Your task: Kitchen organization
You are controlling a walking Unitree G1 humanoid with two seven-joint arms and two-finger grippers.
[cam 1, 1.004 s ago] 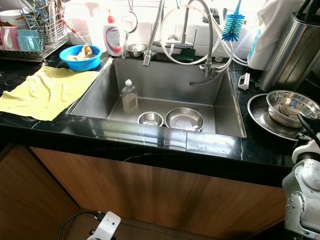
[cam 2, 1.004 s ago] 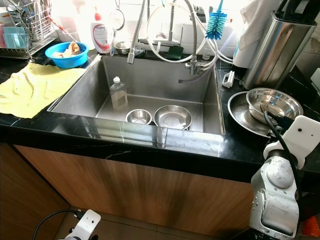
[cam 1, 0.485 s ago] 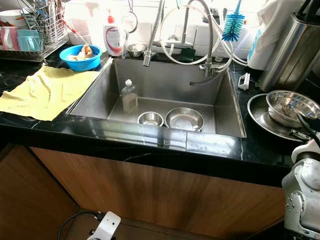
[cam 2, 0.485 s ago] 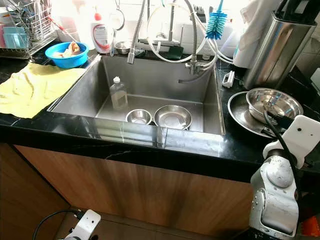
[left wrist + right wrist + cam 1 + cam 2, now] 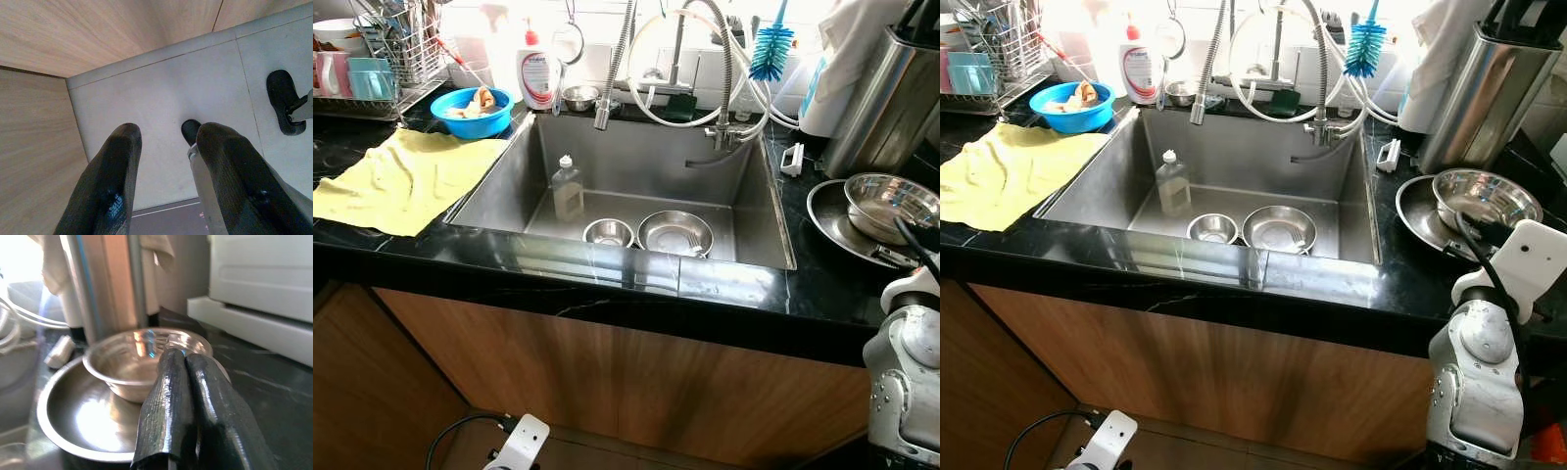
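Your right gripper [image 5: 186, 367] is clenched, its two black fingers pressed together with nothing between them. Just beyond its tips sits the steel bowl [image 5: 142, 360], resting inside the wide steel plate [image 5: 73, 421] on the black countertop [image 5: 1430, 284]; from the wrist view you cannot tell whether the fingertips touch the bowl's rim or stop just short of it. Behind the bowl, farther from your gripper, stands the tall steel canister [image 5: 1489, 83] with a white cloth [image 5: 1440, 49] draped beside it.

Toward your left side from that gripper lies the sink [image 5: 754, 225]. Down in its basin you have a small steel bowl [image 5: 608, 233] touching a larger steel bowl [image 5: 674, 233], and a clear bottle [image 5: 567, 188] standing upright just beyond them. A spring faucet [image 5: 617, 69] hangs over the back edge, with a blue bottle brush [image 5: 770, 49] near it.

Well away from the right gripper, on the far side of the sink, a yellow cloth [image 5: 401, 176] is spread on the counter, a blue bowl [image 5: 470, 110] sits behind it, a white soap bottle [image 5: 536, 76] stands next to that, and a dish rack [image 5: 382, 59] fills the corner.

Your left gripper [image 5: 166, 147] hangs idle low by the wooden cabinet [image 5: 58, 34], its fingers released and apart, pointing at the pale floor tiles [image 5: 146, 93]
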